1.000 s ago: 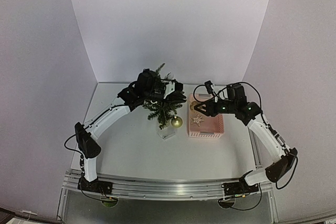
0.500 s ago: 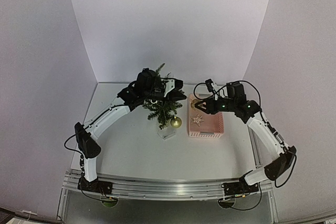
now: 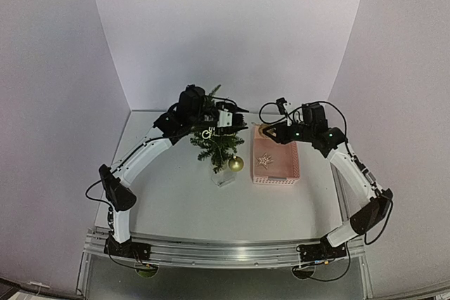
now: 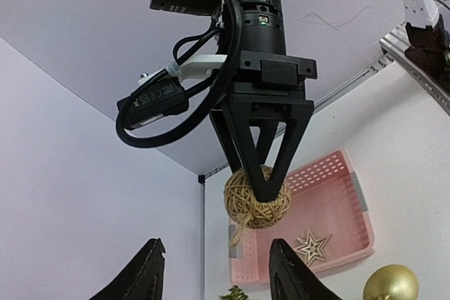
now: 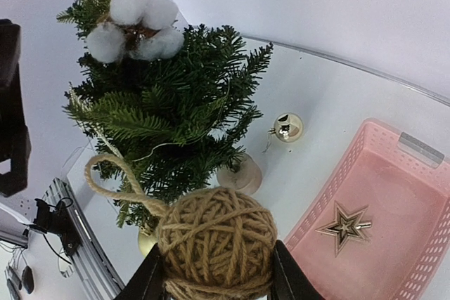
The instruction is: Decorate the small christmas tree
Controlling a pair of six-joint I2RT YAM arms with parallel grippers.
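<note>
The small christmas tree (image 3: 216, 147) stands mid-table on a pale round base (image 5: 239, 173). In the right wrist view the tree (image 5: 162, 117) carries white cotton bolls (image 5: 133, 22) at its top. My right gripper (image 3: 267, 131) is shut on a jute twine ball (image 5: 216, 244) with a rope loop (image 5: 112, 173), held in the air between the tree and the pink basket (image 3: 275, 166). The ball also shows in the left wrist view (image 4: 256, 198). My left gripper (image 3: 232, 112) is open and empty, above and behind the tree, facing the right gripper (image 4: 264, 173).
A wooden star (image 5: 344, 226) lies in the pink basket (image 5: 422, 194). A gold bauble (image 3: 236, 164) sits at the tree's near right side. Another shiny bauble (image 5: 288, 128) lies on the table beside the base. White walls close in the back and both sides.
My right gripper has risen from over the basket and moved back with the twine ball. My left gripper has drawn up and back a little from the tree.
</note>
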